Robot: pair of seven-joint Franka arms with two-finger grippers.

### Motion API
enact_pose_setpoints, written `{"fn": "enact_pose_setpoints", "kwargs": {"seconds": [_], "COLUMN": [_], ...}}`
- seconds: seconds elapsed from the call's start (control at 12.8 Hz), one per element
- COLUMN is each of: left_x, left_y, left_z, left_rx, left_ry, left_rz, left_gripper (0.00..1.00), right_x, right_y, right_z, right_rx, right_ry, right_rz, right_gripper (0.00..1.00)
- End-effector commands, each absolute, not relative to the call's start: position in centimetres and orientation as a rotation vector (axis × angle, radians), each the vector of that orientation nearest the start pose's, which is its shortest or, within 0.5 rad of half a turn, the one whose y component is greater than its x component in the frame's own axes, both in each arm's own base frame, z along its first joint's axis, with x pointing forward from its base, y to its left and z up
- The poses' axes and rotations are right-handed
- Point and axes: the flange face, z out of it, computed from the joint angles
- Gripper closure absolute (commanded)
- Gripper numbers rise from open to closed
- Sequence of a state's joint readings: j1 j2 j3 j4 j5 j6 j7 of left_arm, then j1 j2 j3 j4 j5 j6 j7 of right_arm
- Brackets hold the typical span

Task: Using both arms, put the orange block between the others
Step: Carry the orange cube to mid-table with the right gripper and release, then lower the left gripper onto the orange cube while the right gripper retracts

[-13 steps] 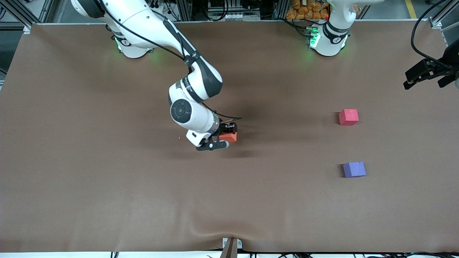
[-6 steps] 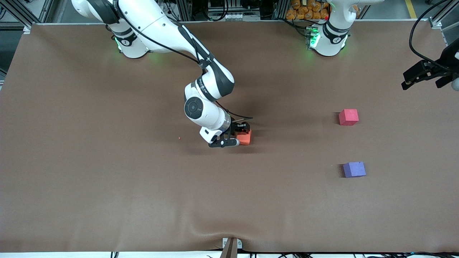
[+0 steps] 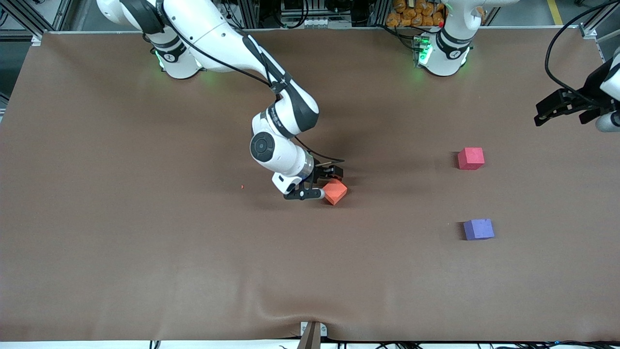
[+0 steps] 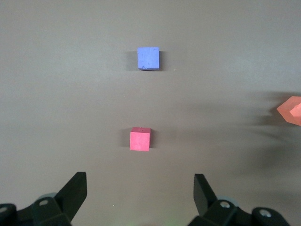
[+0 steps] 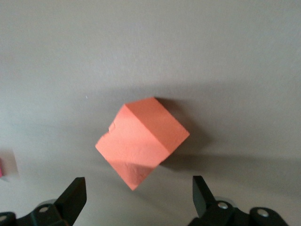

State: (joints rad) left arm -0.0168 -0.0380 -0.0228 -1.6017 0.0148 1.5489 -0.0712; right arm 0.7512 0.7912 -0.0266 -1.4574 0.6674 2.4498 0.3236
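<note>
Your right claw point(image 3: 329, 180) sits low over the middle of the brown surface point(image 3: 121, 242), fingers spread apart with nothing clamped. The orange block point(image 3: 335, 192) is just off its fingertips, toward the left arm's end, and turned on a corner so it reads as a diamond, not square to the surface edges. In the right wrist view the orange block point(image 5: 142, 141) lies ahead of the two fingertips point(image 5: 75, 195), with clear space on both sides, no contact visible; whether it sits flat or tipped on an edge, you can't tell from here. Your left claw point(image 3: 562, 109) hangs over the left arm's end of the surface, fingers also wide apart and holding nothing; that arm is starting to move inward. In the left wrist view the pinkish-red cube point(image 4: 140, 139) lies ahead of that claw, roughly centred between its fingertips point(image 4: 77, 188), and the purple-blue cube point(image 4: 148, 58) sits farther out along the same line, well apart from the red one. The orange block shows at the edge of that view, well off to one side of both. In the front view the pinkish-red cube point(image 3: 471, 158) and purple-blue cube point(image 3: 478, 229) are near the left claw's end, purple-blue nearer the camera, the gap between them unoccupied; the orange block is well apart from both.
</note>
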Motion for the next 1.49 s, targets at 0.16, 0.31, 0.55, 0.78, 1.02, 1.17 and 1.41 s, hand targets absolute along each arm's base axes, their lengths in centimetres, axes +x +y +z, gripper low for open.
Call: {"fn": "enact_pose_setpoints", "kwargs": {"seconds": [0.16,0.31,0.55,0.78,1.02,1.17,1.41], "left_x": [55.8,57.1,58.4,59.5,58.9,58.6,59.3], "left_y": [-5.7,-9.2,-15.4,-23.1,-28.6,-32.1,-37.0], "left_z": [59.9,57.9,54.1,50.9,46.4,43.2,38.5], "left_rx": [-3.129,-3.124,-3.107,-3.060,-2.967,-2.903,-2.873], "left_ry": [-0.043,-0.138,-0.384,-0.619,-0.666,-0.726,-0.944], "left_rz": [0.092,0.083,0.097,0.130,0.151,0.134,0.092], "left_gripper": [0.00,0.00,0.00,0.00,0.00,0.00,0.00], "right_x": [59.8,60.7,61.0,60.7,59.4,58.5,57.2], "right_y": [41.7,35.8,26.6,18.7,12.8,8.8,4.4], "right_z": [31.0,37.4,45.4,51.1,55.1,57.7,60.2], "right_rx": [-2.692,-2.842,-2.923,-2.990,-3.043,-3.033,-3.100], "right_ry": [0.072,-0.040,0.001,0.089,0.006,-0.051,-0.003], "right_rz": [0.170,0.204,0.295,0.273,0.265,0.246,0.233], "right_gripper": [0.00,0.00,0.00,0.00,0.00,0.00,0.00]}}
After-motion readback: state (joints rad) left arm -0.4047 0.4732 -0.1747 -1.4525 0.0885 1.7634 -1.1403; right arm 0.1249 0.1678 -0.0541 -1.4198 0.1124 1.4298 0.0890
